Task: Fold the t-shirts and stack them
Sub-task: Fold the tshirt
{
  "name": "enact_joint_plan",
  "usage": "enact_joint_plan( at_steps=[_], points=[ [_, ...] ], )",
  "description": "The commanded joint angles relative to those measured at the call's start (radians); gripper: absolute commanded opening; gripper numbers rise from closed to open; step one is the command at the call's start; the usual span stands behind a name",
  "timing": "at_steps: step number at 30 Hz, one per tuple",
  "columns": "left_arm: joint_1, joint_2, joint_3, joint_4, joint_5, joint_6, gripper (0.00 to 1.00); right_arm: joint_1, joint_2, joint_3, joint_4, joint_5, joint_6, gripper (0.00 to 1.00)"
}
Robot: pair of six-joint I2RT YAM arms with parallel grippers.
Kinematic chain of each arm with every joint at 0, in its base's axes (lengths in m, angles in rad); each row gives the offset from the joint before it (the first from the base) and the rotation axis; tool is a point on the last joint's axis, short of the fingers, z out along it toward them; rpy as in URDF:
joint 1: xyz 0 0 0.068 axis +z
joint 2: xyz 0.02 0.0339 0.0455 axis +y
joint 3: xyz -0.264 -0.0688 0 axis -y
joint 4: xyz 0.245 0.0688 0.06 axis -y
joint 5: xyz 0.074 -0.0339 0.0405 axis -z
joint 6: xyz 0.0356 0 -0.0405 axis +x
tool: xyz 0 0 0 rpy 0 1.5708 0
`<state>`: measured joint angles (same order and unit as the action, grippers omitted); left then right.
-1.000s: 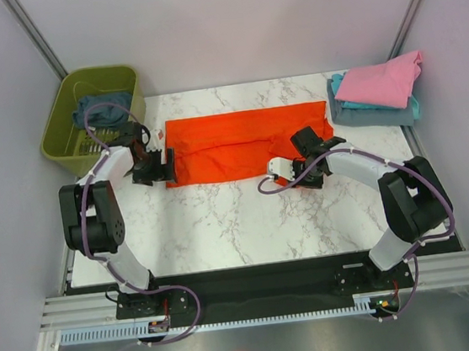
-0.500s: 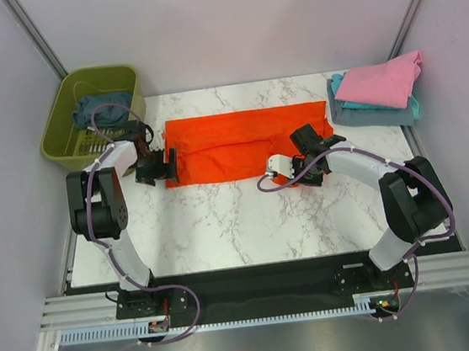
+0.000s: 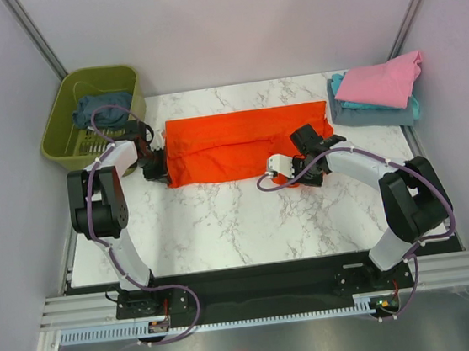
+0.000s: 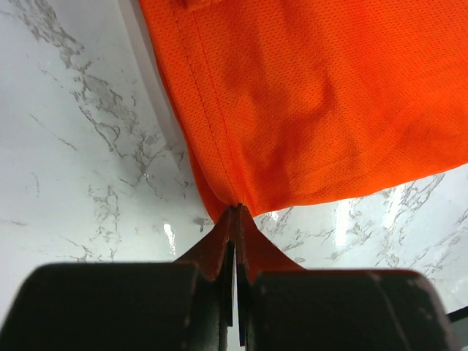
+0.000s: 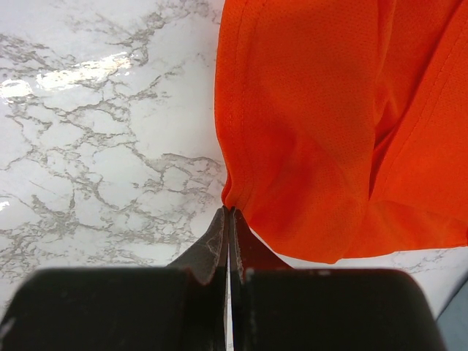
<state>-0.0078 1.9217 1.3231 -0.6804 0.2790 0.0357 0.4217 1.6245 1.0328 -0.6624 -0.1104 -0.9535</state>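
An orange-red t-shirt [image 3: 243, 143] lies folded into a long strip across the back of the marble table [image 3: 222, 219]. My left gripper [image 3: 164, 168] is shut on its near left corner; in the left wrist view the orange-red cloth [image 4: 307, 110] is pinched at the fingertips of that gripper [image 4: 235, 210]. My right gripper [image 3: 304, 172] is shut on the near right corner, where the shirt's hem [image 5: 314, 146] meets the closed tips of the gripper [image 5: 229, 212]. A pink t-shirt [image 3: 380, 81] lies on top of a light teal one [image 3: 414, 108] and a dark slate-blue one [image 3: 363, 116] at the back right.
An olive-green basket [image 3: 64, 127] stands off the table's back left corner with dark blue-grey cloth [image 3: 100, 109] inside. Grey walls close in the back and both sides.
The left gripper was open beside the shirt's left edge; it has moved onto the near left corner and shut on it. The right gripper has held its grip without moving.
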Motion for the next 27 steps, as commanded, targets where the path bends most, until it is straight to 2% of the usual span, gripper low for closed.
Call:
enact_joint_plan(
  at_steps=[1,10,19,27],
  points=[
    [0.0,-0.009,0.019,-0.002,0.037,-0.039,0.02,-0.004,-0.003,0.024,0.003,0.0,0.01,0.0],
    [0.0,-0.046,0.06,-0.027,0.046,-0.039,0.02,-0.021,-0.014,0.052,0.015,-0.005,0.061,0.0],
    [0.002,-0.095,0.131,-0.05,0.058,-0.011,0.02,-0.106,-0.014,0.165,0.038,-0.02,0.166,0.0],
    [0.0,-0.059,0.218,-0.062,0.051,-0.003,0.02,-0.176,0.083,0.325,0.061,-0.029,0.254,0.0]
  ],
)
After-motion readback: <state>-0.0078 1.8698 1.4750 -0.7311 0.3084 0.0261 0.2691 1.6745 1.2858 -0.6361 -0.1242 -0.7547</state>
